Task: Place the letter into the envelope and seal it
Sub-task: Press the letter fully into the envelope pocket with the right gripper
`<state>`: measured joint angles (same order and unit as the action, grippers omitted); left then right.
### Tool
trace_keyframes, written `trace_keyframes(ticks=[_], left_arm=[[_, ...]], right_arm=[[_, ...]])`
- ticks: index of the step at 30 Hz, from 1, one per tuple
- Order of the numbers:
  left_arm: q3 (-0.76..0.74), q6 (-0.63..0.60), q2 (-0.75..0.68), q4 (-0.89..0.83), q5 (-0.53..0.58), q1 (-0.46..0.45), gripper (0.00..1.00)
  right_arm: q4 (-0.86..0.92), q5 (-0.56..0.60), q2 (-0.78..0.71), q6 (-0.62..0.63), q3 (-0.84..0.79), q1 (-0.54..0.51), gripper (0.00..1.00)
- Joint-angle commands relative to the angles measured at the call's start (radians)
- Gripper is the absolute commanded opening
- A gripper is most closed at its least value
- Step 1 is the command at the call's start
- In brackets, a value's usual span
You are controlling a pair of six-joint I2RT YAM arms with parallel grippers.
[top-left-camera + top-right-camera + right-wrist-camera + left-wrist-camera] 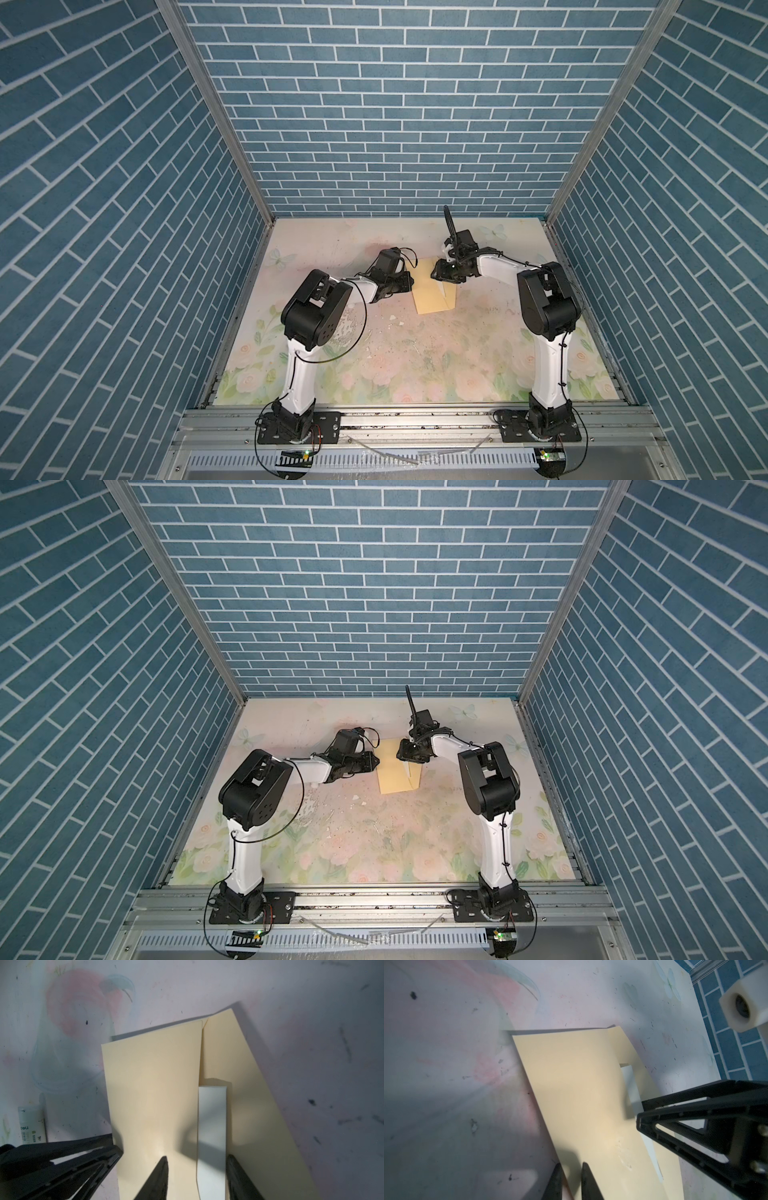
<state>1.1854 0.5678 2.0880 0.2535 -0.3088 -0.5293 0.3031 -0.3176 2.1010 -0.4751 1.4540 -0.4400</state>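
The flower-printed tabletop (415, 353) carries a pale yellow envelope (432, 297) at its far middle, seen in both top views (397, 777), lying between the two arms. Its long axis runs near to far, with the near end skewed slightly to the right. Its flap (249, 1084) sits along the right long side, so the opening faces the right arm. A pale strip (212, 1126) shows between the flap and the envelope's body; what it is cannot be told. The right gripper (197, 1157) hangs over the far right part of the envelope with its fingers spread, one above the body and one at the flap's edge, the strip between them. The left gripper (572, 1176) is at the envelope's left long edge. Its fingers are close together, and that edge runs into the narrow gap; whether they pinch it cannot be told. A small white tube (31, 1124) lies on the tabletop to the left of the envelope.
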Motion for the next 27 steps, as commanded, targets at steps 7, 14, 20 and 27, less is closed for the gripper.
trace_keyframes(ticks=[7, 14, 20, 27], left_arm=[[0.017, -0.004, 0.046, -0.036, -0.012, -0.001, 0.16], [0.013, -0.002, 0.049, -0.031, -0.011, -0.001, 0.15], [0.009, 0.002, 0.049, -0.025, -0.012, -0.002, 0.16], [0.007, 0.005, 0.049, -0.02, -0.014, -0.003, 0.16]], right_arm=[[-0.024, -0.041, 0.031, -0.049, 0.023, -0.01, 0.45], [-0.04, -0.05, 0.032, -0.079, 0.015, -0.023, 0.44], [-0.061, -0.052, 0.031, -0.101, 0.004, -0.038, 0.44], [-0.064, -0.06, 0.037, -0.115, 0.004, -0.046, 0.44]])
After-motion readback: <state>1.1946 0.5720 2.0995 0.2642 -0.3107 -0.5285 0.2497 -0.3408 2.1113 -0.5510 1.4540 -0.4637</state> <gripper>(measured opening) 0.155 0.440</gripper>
